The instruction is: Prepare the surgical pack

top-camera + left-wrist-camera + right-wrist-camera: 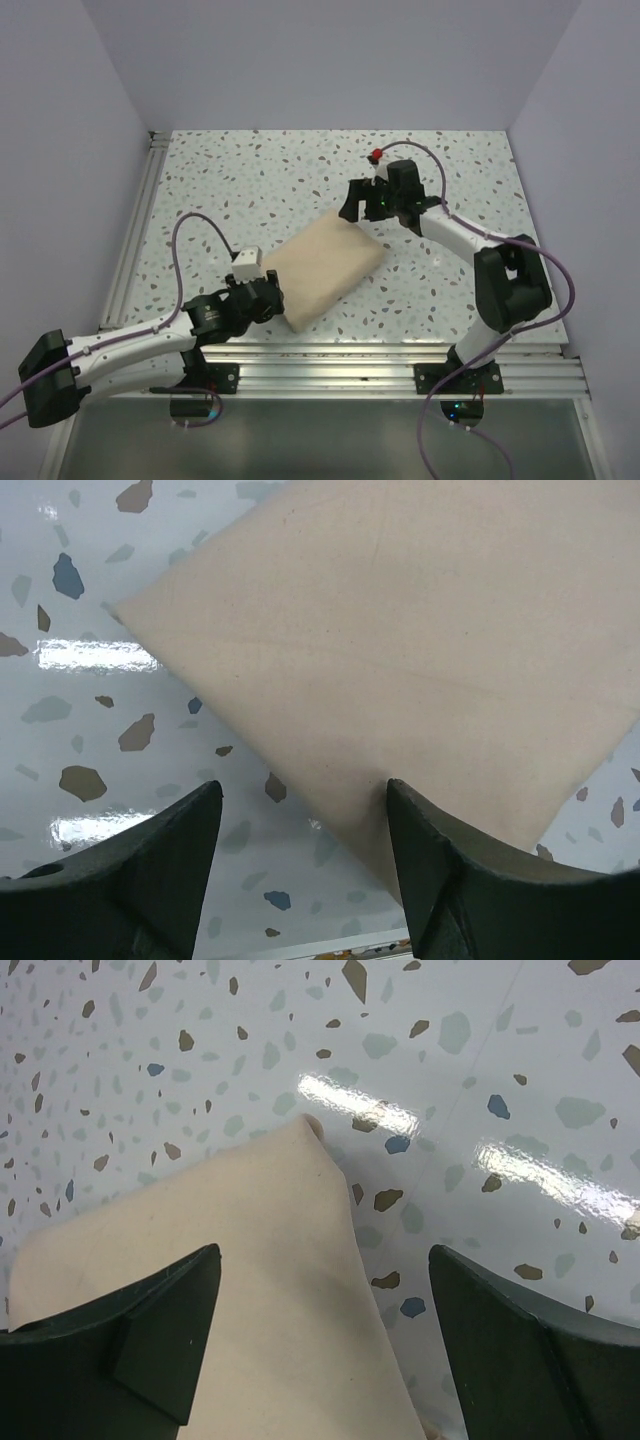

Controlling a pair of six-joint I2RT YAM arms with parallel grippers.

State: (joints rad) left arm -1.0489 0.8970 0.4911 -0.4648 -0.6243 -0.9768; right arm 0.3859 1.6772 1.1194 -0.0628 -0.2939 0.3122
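Nearest, along the near edge of the table (200, 190), a metal rail (330, 362) with both arm bases bolted side by side. Just beyond, left gripper (302, 790) open, fingers spread wide, nothing clamped between them; positioned low at the near left edge of the cloth bundle (322, 268), one finger over bare tabletop, the other over the cloth; contact with the cloth not determinable. Bundle lying flat at mid-table, plain tan, folded shut, set diagonally to the table edges; contents not visible. Farther back, right gripper (325, 1255) also open, fingers well apart, holding nothing; poised over the far end of the bundle, with the far corner of the cloth showing between the two fingers, one finger over cloth, the other over speckled tabletop. Beyond that, speckled surface up to the pale walls (330, 60)
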